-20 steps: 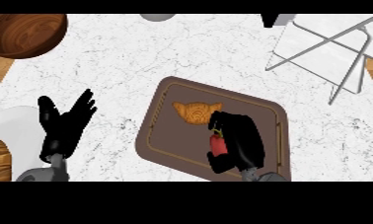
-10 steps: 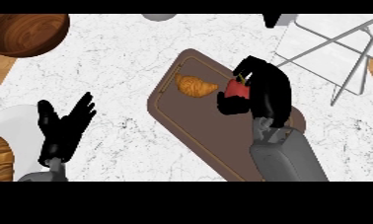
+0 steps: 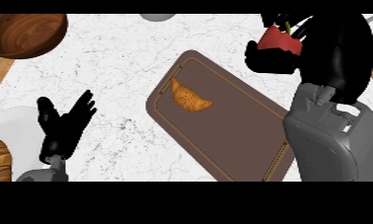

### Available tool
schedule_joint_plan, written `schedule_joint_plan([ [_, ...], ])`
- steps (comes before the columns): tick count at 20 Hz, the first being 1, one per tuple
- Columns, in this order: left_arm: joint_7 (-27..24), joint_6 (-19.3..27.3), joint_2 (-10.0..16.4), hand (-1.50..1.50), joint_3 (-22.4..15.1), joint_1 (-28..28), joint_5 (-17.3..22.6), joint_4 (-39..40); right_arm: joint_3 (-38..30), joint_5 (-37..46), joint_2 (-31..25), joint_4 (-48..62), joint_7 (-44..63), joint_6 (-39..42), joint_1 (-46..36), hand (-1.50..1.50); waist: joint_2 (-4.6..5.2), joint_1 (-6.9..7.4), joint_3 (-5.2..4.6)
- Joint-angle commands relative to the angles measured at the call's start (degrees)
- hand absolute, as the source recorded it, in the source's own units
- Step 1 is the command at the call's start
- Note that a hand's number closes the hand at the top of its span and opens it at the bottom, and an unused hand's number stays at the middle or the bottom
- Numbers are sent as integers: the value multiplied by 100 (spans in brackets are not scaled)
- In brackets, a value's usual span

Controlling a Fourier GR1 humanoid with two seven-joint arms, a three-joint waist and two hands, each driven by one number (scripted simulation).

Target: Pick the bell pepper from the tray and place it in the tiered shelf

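Right hand (image 3: pixel 331 55) was curled round the red bell pepper (image 3: pixel 280 41), which was pinched between thumb and fingers at the view's upper right. The pepper was clear of the tray (image 3: pixel 233 134), over the white counter (image 3: pixel 124 70) just past the tray's far right corner. It sat on the thumb side of the palm, towards the view's left. Its green stem pointed away from the robot, so its long axis ran roughly up the view.

The tiered shelf was not clearly visible. It was probably hidden behind the right hand and the grey forearm (image 3: pixel 320 139), so the way from pepper to shelf could not be read. My judgement is that the coming move turns on that hidden gap. The right hand was the only one placed to finish.

Left hand (image 3: pixel 64 124) rested at the lower left, open with fingers up and holding nothing, well apart from the pepper.

A croissant (image 3: pixel 191 98) lay on the tray's far-left part, and a wooden bowl (image 3: pixel 29 34) sat at the top left.

No brands, labels or readable writing.
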Motion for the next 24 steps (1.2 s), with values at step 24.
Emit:
schedule_joint_plan([
  [24, -294, 129, -389, 0, -187, 117, -406, 155, -2706, -1133, -2382, 2896, -1405, 936, -2072, 150, 37, 63, 6],
])
